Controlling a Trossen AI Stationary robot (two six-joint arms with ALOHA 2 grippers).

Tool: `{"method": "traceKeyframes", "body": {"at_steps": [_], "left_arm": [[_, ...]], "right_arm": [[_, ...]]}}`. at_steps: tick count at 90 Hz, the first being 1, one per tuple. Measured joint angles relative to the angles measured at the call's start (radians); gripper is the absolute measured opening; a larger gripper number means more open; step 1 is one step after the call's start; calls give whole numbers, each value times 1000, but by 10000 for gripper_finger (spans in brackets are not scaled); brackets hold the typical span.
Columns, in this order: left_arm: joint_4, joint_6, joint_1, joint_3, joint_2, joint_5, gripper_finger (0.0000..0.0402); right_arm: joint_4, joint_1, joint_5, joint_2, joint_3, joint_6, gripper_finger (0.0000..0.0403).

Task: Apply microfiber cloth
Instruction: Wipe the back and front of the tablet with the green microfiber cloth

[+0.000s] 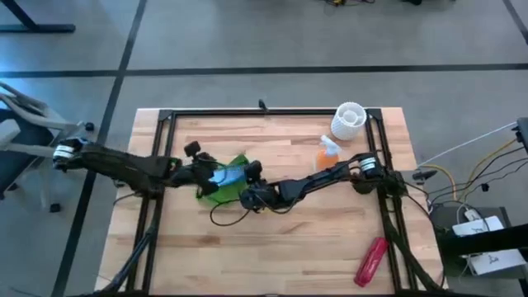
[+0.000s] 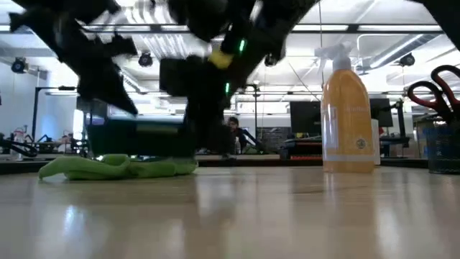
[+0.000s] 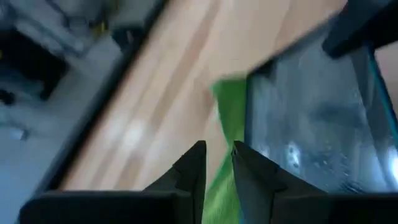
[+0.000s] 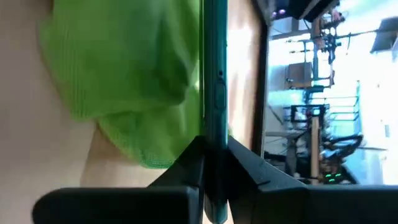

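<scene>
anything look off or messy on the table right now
Nothing spilled or broken. The microfiber cloth lies crumpled, not flat, at mid-table. The right gripper clamps a thin dark device by its edge beside the cloth, and its glass looks speckled with droplets. The left gripper is by the cloth.

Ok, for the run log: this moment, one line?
right tool: shut on device | left tool: at microfiber cloth | cloth lying on table
</scene>
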Motion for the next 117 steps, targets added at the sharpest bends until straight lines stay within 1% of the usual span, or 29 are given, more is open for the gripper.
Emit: {"method": "traceKeyframes", "body": {"at_steps": [6,10,20,31,34,44,52,63,71,78,92,96,101,110,117], "left_arm": [[2,5,-52,-3,-69,-34,59],[15,12,-95,-6,-113,-38,59],[89,48,-192,-18,-191,-42,59],[137,73,-280,-18,-231,-57,59],[140,77,-301,-14,-238,-48,59],[140,93,-349,-7,-247,-33,59],[139,95,-367,4,-254,-35,59],[141,99,-367,33,-256,-36,59],[140,114,-367,49,-254,-40,59],[142,124,-367,56,-253,-41,59],[136,116,-367,51,-249,-40,59],[126,107,-367,48,-246,-40,59],[110,89,-366,45,-239,-40,59],[106,69,-366,41,-220,-39,59],[106,62,-366,36,-201,-34,59]], "right_arm": [[-90,-2,-43,-40,15,86,18],[-136,-11,-101,-71,26,142,16],[-212,-52,-325,-137,58,290,14],[-250,-124,-638,-176,68,445,14],[-251,-147,-720,-176,70,494,14],[-236,-224,-898,-175,74,642,14],[-221,-270,-933,-157,76,734,14],[-201,-320,-1035,-109,73,815,14],[-131,-346,-1157,-78,74,878,14],[-57,-356,-1237,-49,75,919,14],[82,-358,-1353,26,74,1033,14],[96,-361,-1356,38,74,1054,14],[100,-364,-1335,50,74,1071,19],[69,-372,-1254,62,75,1106,40],[26,-384,-1206,60,75,1099,61]]}}
